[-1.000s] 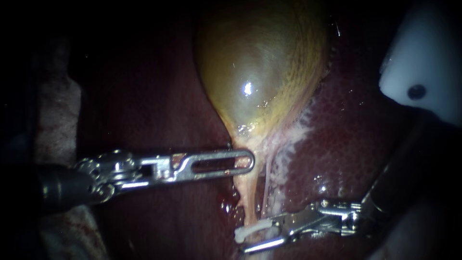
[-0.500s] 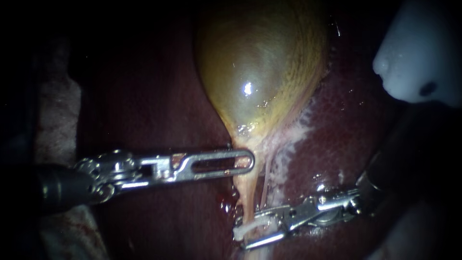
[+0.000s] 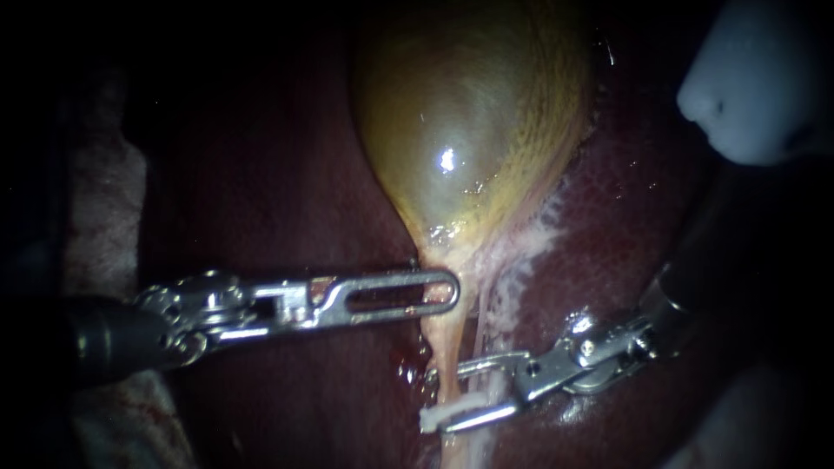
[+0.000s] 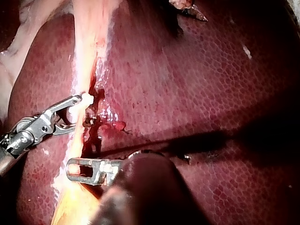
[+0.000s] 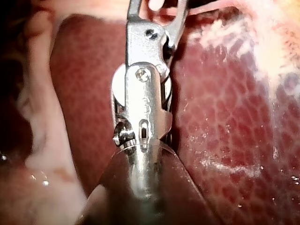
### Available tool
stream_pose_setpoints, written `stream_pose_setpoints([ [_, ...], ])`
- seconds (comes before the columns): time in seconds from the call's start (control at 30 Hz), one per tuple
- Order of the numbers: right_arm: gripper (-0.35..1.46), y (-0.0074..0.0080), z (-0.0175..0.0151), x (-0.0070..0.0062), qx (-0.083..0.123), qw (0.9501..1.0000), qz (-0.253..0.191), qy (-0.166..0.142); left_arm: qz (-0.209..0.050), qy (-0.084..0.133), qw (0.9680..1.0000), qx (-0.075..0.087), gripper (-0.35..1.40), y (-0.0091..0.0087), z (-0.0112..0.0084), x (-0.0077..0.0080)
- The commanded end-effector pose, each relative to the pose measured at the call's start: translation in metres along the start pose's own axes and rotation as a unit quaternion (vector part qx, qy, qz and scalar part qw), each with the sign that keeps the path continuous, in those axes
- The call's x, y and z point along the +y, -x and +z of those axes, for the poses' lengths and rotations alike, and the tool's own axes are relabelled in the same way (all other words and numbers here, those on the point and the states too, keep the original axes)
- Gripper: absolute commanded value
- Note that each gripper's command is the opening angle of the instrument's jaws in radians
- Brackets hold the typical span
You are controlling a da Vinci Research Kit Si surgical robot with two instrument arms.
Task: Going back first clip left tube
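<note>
The right instrument (image 3: pixel 452 396) has swung upward and drawn back a little along its shaft since the earlier frames. Its claw is now released, and the white clip (image 3: pixel 452 410) lies against its lower jaw. The clip sits across the left tube (image 3: pixel 446 360), just below the gallbladder (image 3: pixel 469 130) neck, where the tube runs down over the liver (image 3: pixel 625 234). I cannot tell whether the clip is fully free of the claw.

The tube looks soft, wet and thin, so it would probably tear if the clip were dragged. I would leave the clip alone and back straight out along the shaft.

The left instrument (image 3: pixel 450 291) is clenched on the edge of the gallbladder neck, holding the tube taut. Bare liver toward the right edge gives open room, though a white object (image 3: pixel 764 87) hangs over the far right corner.
</note>
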Motion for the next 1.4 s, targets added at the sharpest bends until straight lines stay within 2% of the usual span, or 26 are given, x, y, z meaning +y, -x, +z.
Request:
stream_pose_setpoints([
  [0.03,0.39,-0.0003,-0.0003,0.0001,0.001,1.0,-0.004,0.002,0.0,0.0,1.0,0.0,-0.35,0.0,0.0,0.0],
  [0.27,0.37,-0.0024,-0.0034,-0.0009,0.007,0.9994,-0.033,0.01,0.0,0.0,1.0,0.0,-0.35,0.0,0.0001,-0.0002],
  [0.43,0.37,-0.0031,-0.0054,-0.0013,0.008,0.9989,-0.042,0.018,0.001,0.0,1.0,0.0,-0.35,0.0,0.0001,-0.0005],
  [0.8,0.38,-0.0027,-0.0105,-0.002,0.009,0.9973,-0.065,0.034,0.001,0.0,1.0,0.0,-0.35,0.0,0.0002,-0.0005],
  [1.03,0.38,-0.0026,-0.0121,-0.002,0.014,0.9964,-0.075,0.036,0.002,0.0,1.0,0.001,-0.35,0.0001,0.0004,-0.0008],
  [1.4,0.38,-0.0027,-0.0118,-0.002,0.015,0.9964,-0.075,0.037,0.008,0.001,1.0,0.002,-0.35,0.0002,0.0014,-0.0035],
])
